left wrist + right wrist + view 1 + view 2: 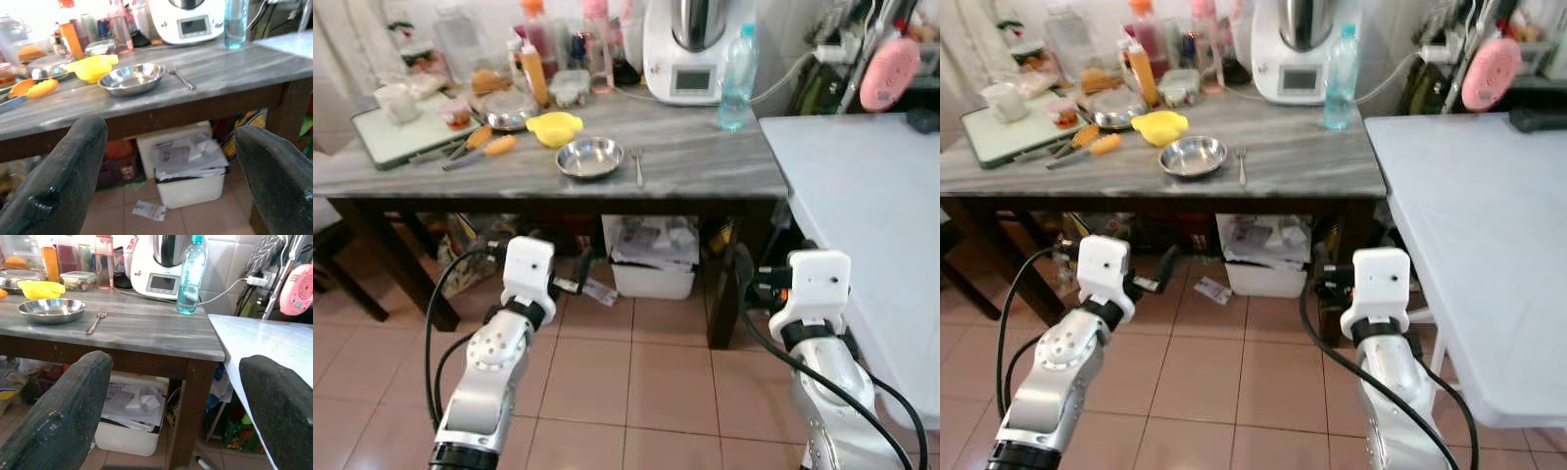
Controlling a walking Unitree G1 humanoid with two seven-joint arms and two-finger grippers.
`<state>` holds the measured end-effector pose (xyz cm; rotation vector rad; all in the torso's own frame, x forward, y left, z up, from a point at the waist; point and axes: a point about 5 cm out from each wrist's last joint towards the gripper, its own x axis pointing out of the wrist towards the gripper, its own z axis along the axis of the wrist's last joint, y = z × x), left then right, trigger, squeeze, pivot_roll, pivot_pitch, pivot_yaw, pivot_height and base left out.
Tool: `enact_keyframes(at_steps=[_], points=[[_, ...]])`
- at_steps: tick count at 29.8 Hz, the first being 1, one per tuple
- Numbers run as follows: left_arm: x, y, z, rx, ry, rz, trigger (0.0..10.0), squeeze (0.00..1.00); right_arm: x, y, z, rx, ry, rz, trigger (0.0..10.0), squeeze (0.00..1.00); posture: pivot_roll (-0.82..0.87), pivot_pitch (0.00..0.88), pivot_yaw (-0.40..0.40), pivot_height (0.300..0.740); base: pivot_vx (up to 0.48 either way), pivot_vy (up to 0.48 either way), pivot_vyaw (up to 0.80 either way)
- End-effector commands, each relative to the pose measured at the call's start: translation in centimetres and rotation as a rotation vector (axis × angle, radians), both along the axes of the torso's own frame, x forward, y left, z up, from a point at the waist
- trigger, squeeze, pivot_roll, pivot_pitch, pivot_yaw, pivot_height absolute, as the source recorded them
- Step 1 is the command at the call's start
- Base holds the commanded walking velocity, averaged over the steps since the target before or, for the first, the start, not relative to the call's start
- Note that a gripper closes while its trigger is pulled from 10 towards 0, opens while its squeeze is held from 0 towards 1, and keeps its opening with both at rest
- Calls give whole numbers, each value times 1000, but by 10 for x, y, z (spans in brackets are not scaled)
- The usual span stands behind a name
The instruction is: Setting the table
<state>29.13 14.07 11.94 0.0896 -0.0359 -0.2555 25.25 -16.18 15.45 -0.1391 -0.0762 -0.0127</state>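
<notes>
One steel bowl (590,157) and one fork (637,166) lay on the grey table (705,162), near its front edge. The fork lay just right of the bowl, apart from it, long axis running near to far, tines toward the far side. One water bottle (737,78) stood farther right, before one white appliance (690,49). One yellow dish (555,128) sat just beyond the bowl on its left. Two orange-handled tools (481,145) lay at left beside a cutting board (396,132).

Left gripper (171,161) and right gripper (176,396) were held low before the table, fingers spread apart, gripping nothing. One white bin (653,259) stood under the table.
</notes>
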Motion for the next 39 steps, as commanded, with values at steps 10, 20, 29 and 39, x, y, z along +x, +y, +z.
enact_keyframes(at_steps=[10,20,29,39], points=[[1,-10,1,-12,2,-39,10000,0,-1,-4,3,-15,-11,-19,10000,0,-153,10,86,740,0,-480,0],[0,-11,1,-12,4,-49,10000,0,-1,-4,2,-14,-12,-26,10000,0,-151,10,91,740,0,-480,0],[1,-12,1,-11,5,-73,10000,0,-3,-7,3,-40,-21,-54,10000,0,-156,9,97,740,0,-480,0],[2,-18,1,-11,9,-105,10000,0,-5,-10,-1,-21,0,-88,10000,0,-170,9,109,740,0,-480,-173]])
